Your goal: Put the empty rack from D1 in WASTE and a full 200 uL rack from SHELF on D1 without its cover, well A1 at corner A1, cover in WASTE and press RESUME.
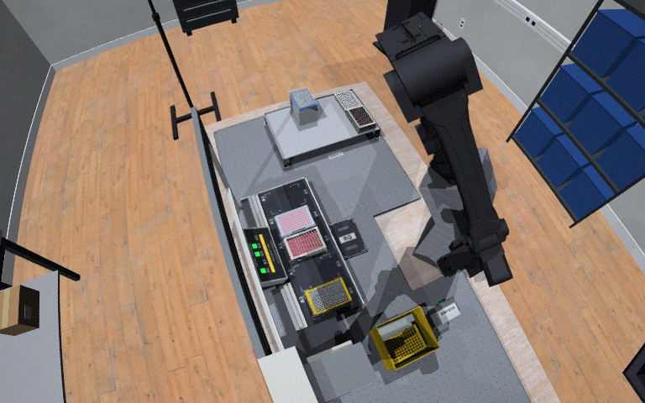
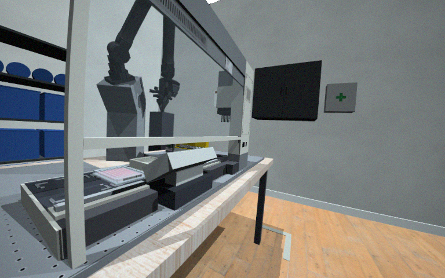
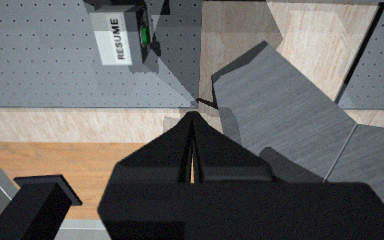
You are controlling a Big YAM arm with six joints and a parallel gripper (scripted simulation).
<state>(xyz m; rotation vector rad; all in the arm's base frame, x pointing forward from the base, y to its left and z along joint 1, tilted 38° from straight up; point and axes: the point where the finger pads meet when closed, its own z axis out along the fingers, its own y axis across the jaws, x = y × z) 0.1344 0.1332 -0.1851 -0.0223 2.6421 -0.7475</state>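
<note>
Leftmost on the desk (image 1: 495, 304), the liquid handler's control panel (image 1: 264, 256) shows three green lights and a yellow strip. Just right of it lies the dark deck (image 1: 304, 190), which serves as the landmark for everything else. On the deck, a pale pink 96-well plate sits beside a red-filled reservoir, the two nearly touching. Toward the deck's near end, a yellow-framed tip rack (image 1: 327, 295) rests at the position engraved A1, uncovered.

Beyond the deck's far end stands the grey shelf unit (image 1: 327, 142), carrying a blue-sided rack (image 1: 303, 105) and two more racks (image 1: 354, 110) at its right edge. Just right of the deck's middle lies the spare nest RG (image 1: 348, 238). Past the deck's near right corner stands the yellow waste bin (image 1: 380, 338), holding a yellow perforated rack (image 1: 404, 341) and a pale cover (image 1: 395, 325), both inside the rim.

Touching the bin's right side is the RESUME box (image 3: 115, 40), whose green key (image 3: 144, 35) faces sideways; the top view shows this box (image 1: 448, 311) too. Farther right of the deck, the black arm (image 1: 456, 156) reaches down from above the desk, its pincer (image 3: 192, 117) fully closed, fingers pressed together with nothing between them, pointing down, apart from the box.
</note>
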